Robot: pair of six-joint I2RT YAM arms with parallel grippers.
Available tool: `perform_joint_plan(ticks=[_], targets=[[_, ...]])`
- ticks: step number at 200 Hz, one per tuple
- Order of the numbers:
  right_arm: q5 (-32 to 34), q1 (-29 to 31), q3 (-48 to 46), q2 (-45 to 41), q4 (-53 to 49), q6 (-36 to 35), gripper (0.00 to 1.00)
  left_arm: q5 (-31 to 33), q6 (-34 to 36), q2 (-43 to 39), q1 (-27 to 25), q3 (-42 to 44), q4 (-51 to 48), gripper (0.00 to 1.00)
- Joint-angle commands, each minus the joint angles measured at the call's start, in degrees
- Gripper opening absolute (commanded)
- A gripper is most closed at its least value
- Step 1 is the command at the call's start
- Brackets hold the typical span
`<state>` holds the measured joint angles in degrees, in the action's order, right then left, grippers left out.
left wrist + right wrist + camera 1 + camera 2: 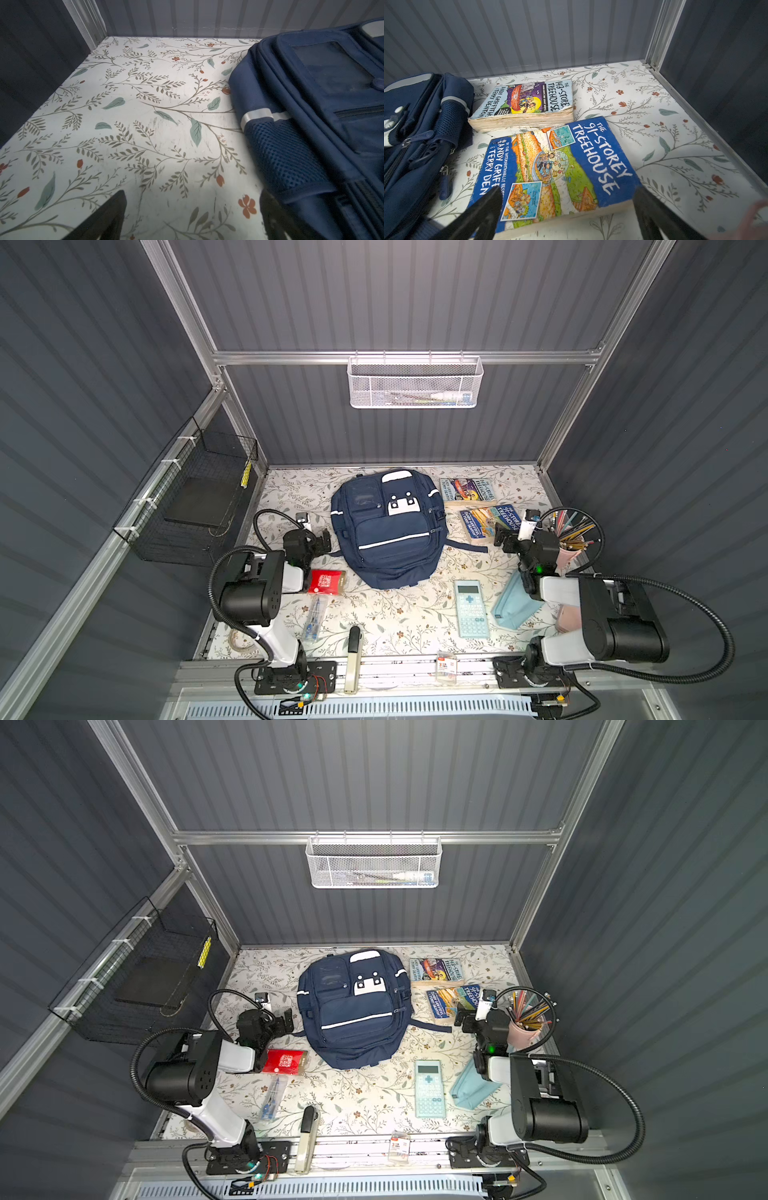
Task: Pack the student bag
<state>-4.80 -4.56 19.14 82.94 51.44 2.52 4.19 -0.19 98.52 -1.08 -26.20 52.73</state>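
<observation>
Navy fabric with white stripes marks the student bag [388, 531]. It lies flat, front pockets up, in the middle of the worktop [399, 622] toward the far edge. Its long axis runs from far edge to near edge.

The left gripper [323, 541] sits just beside the bag's left flank, by the mesh side pocket [286, 153], so the bag lies directly to its right. Its jaws are spread wide and hold nothing. The right gripper [503, 538], just as wide and empty, hovers over the nearer paperback [560, 164], with a gap of worktop between it and the bag. I judge the left arm the closer one.

The nearer paperback reads "The 91-Storey Treehouse", with "Andy Griff…" and "Terry Den…" partly hidden. The farther paperback [525, 101] reads "The 143-Storey Treehouse" and carries the same two names, also cut off.
</observation>
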Motion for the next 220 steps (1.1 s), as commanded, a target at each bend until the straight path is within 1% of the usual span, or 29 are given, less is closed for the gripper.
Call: perform_joint_plan(ticks=[1, 220], targets=[[-0.7, -0.3, 0.3, -0.2, 1.1, -0.1, 0.99, -0.8, 1.0, 0.0, -0.2, -0.9, 0.1, 1.0], [-0.8, -0.3, 0.5, -0.2, 0.7, -0.1, 0.99, -1.3, 1.1, -0.1, -0.2, -0.5, 0.7, 1.0]])
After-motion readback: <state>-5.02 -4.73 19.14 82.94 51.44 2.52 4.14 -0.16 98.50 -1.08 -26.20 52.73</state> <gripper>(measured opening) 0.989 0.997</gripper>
